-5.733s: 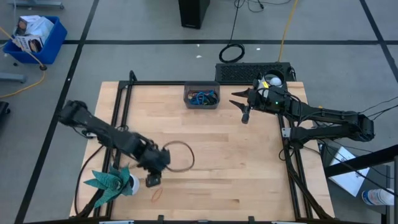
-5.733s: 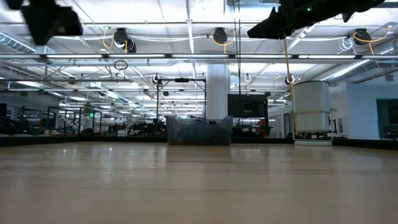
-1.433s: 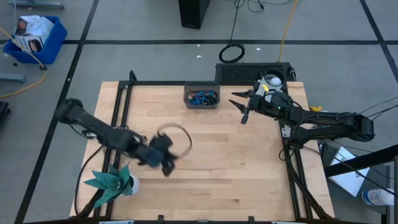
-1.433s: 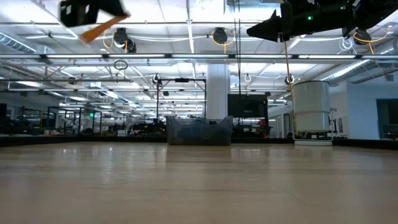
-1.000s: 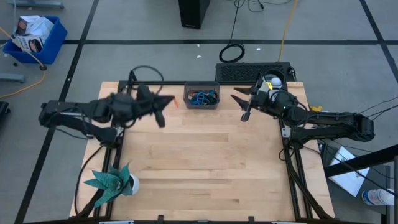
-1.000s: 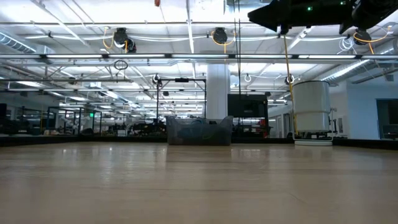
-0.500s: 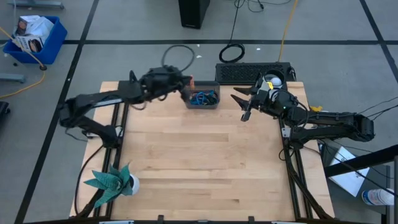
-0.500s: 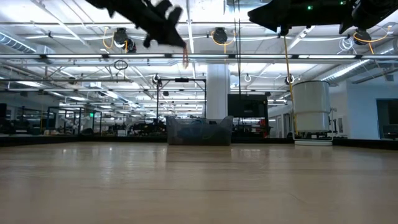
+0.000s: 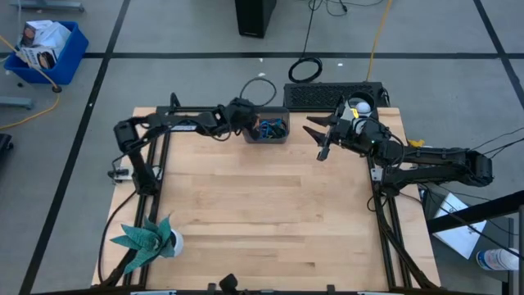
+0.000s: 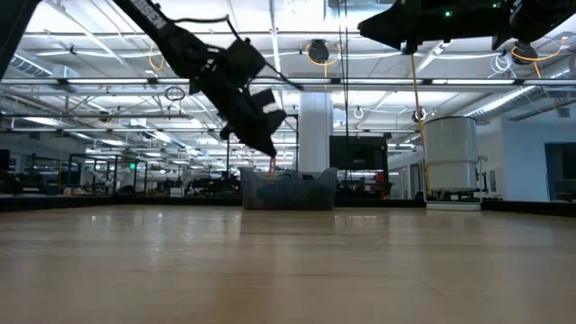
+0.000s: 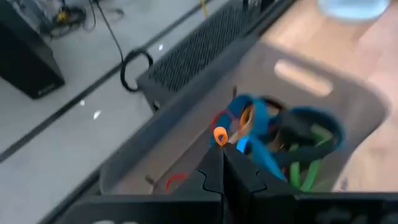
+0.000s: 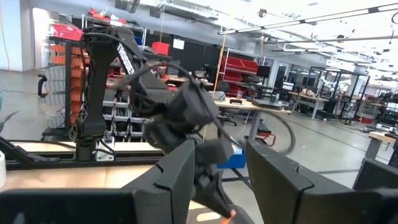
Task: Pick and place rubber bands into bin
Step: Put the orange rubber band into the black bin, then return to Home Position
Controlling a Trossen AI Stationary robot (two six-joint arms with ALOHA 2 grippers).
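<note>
My left tool (image 11: 222,163) hung pressed together, pinching a small orange rubber band (image 11: 219,135), directly above the near-left end of the dark grey translucent plastic bin (image 9: 265,137) at the desk's far edge; release looked straight down; right tool (image 9: 318,137) waited spread, beside.

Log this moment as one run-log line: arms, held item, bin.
left gripper: shut on orange rubber band, over bin | bin: holds several rubber bands | right gripper: open, waiting right of bin, empty
</note>
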